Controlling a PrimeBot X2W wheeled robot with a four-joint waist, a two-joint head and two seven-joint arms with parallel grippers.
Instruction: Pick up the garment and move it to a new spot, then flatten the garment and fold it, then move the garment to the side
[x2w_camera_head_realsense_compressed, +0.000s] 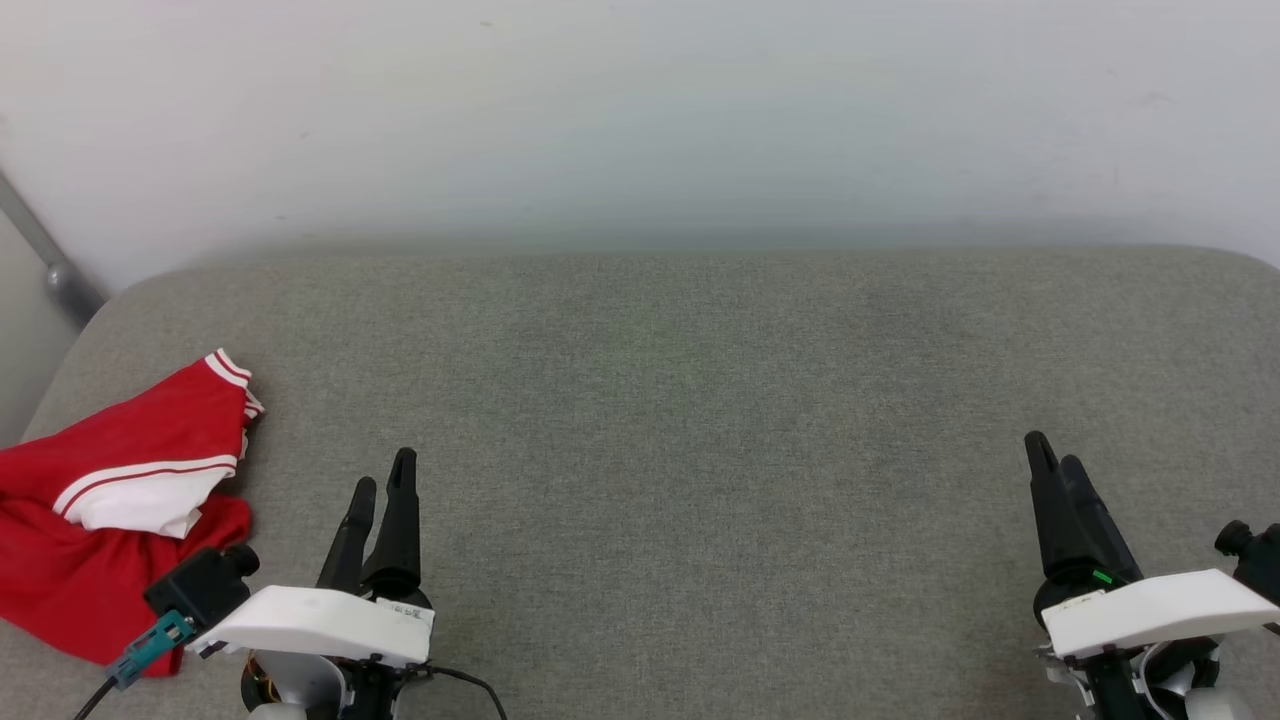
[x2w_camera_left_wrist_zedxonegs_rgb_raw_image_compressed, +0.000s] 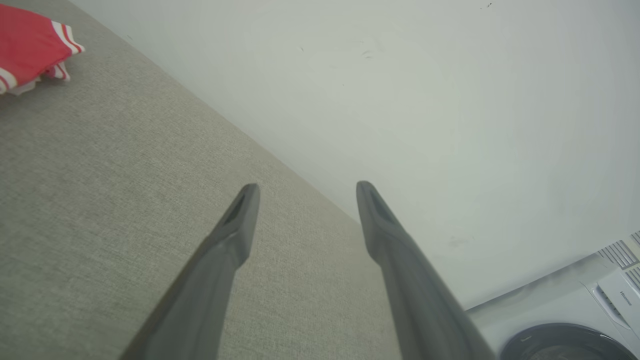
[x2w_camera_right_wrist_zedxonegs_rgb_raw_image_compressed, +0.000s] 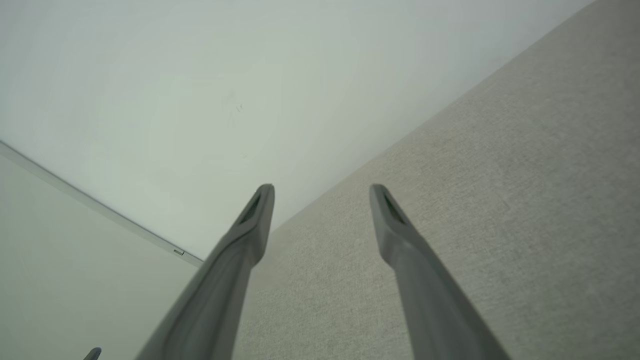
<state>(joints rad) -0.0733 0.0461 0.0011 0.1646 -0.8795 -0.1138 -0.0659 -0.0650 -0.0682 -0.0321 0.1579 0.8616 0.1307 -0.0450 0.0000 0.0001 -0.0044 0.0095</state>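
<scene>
The garment (x2w_camera_head_realsense_compressed: 110, 500) is bunched at the left edge of the grey woven surface (x2w_camera_head_realsense_compressed: 700, 420), toward the near corner. It is soft red cloth with a white stripe-edged panel folded on top. It is judged light, limp and prone to drape, so a raised fold or the striped hem is best pinched. The left gripper (x2w_camera_head_realsense_compressed: 384, 470), just beside it, and the right gripper (x2w_camera_head_realsense_compressed: 1053, 451), near the right edge, are seen spread wide — empty.

Your head cam looks forward and down over the grey fabric surface (x2w_camera_head_realsense_compressed: 700, 400) to the white wall (x2w_camera_head_realsense_compressed: 640, 120). Both wrist cams sit low and close over it, rolled, facing that wall. Head and left wrist share the garment (x2w_camera_head_realsense_compressed: 100, 440); all three share the surface-wall edge
</scene>
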